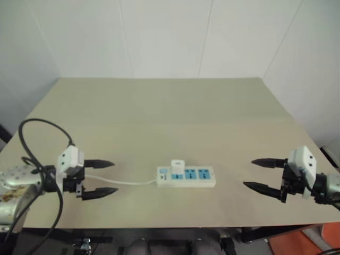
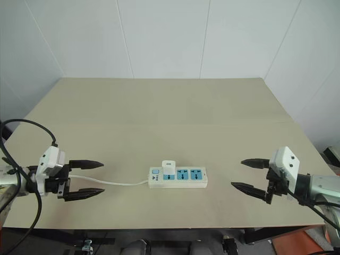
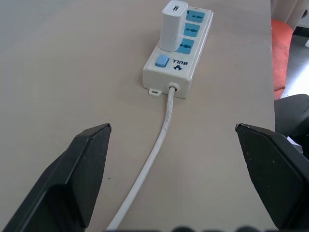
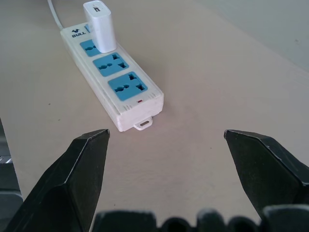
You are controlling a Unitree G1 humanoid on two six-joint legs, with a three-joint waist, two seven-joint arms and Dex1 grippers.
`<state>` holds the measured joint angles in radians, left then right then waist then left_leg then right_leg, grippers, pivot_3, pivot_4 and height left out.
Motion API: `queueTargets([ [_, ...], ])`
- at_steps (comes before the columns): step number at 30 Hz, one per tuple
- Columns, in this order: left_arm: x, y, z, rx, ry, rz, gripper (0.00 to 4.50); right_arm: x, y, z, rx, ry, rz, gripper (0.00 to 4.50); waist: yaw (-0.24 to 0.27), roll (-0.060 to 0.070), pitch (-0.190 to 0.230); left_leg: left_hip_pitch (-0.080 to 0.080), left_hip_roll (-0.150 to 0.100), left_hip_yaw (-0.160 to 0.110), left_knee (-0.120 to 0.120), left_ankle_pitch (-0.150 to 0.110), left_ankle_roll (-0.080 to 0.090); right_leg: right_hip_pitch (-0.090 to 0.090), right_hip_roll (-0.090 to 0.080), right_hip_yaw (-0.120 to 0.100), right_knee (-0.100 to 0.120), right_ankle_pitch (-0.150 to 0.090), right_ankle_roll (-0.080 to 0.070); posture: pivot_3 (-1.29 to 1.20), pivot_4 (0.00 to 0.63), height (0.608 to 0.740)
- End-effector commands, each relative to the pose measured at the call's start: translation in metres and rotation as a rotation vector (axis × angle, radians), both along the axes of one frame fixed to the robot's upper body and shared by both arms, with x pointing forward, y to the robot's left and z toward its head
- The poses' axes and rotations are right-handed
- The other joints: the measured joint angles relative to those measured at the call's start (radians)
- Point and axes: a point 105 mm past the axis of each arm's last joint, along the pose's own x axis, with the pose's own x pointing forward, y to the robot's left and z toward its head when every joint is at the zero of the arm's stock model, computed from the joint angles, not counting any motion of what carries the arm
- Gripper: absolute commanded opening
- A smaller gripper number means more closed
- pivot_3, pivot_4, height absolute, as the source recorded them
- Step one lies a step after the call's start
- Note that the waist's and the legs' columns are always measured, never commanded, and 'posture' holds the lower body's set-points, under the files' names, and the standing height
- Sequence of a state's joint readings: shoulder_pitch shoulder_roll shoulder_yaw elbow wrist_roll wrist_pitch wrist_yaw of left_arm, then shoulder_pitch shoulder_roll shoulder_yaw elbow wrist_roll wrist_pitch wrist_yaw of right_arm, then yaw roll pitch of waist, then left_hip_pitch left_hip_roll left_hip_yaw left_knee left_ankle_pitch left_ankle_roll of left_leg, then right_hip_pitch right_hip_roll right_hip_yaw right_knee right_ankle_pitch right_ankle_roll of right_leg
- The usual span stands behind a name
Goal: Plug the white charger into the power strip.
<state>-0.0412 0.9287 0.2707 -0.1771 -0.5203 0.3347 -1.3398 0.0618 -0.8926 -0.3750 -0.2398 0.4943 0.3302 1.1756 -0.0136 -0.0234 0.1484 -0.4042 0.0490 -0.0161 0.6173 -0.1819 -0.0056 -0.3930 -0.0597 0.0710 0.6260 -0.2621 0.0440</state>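
The power strip point(image 1: 186, 177) lies flat near the table's front edge, between my two arms. The white charger point(image 1: 177, 167) stands upright in the strip's leftmost blue socket panel, beside the small blue switch point(image 3: 162, 61). A thin white cord point(image 1: 119, 181) runs from the strip's left end toward my left gripper point(image 1: 101, 178), which is open and empty, well to the left of the strip. My right gripper point(image 1: 263, 174) is open and empty too, well to the right of the strip. The charger point(image 4: 99, 25) and the two free sockets point(image 4: 118, 75) appear in the right wrist view.
The beige table point(image 1: 170, 117) reaches back to white walls. A black cable point(image 1: 37, 133) loops above my left arm. Something orange-red point(image 1: 308, 241) sits on the floor past the table's front right corner.
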Motion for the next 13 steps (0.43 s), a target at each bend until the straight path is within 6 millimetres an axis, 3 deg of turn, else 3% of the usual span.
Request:
queueTargets([
  [1, 0.003, -0.007, 0.009, -0.024, -0.034, -0.022, 4.49, -0.001, 0.0, 0.013, -0.017, -0.059, -0.003, 4.5, 0.0, 0.0, 0.0, 0.0, 0.0, 0.0, 0.0, 0.0, 0.0, 0.0, 0.0, 0.0, 0.0, 0.0, 0.0, 0.0, 0.15, 0.74],
  [13, 0.008, -0.021, 0.006, -0.068, -0.013, -0.083, 4.49, -0.002, 0.003, 0.018, 0.004, -0.103, -0.066, 4.5, 0.001, 0.0, 0.0, 0.0, 0.0, 0.0, -0.001, 0.0, 0.0, 0.0, 0.0, 0.0, 0.0, 0.0, 0.0, 0.0, 0.15, 0.74],
])
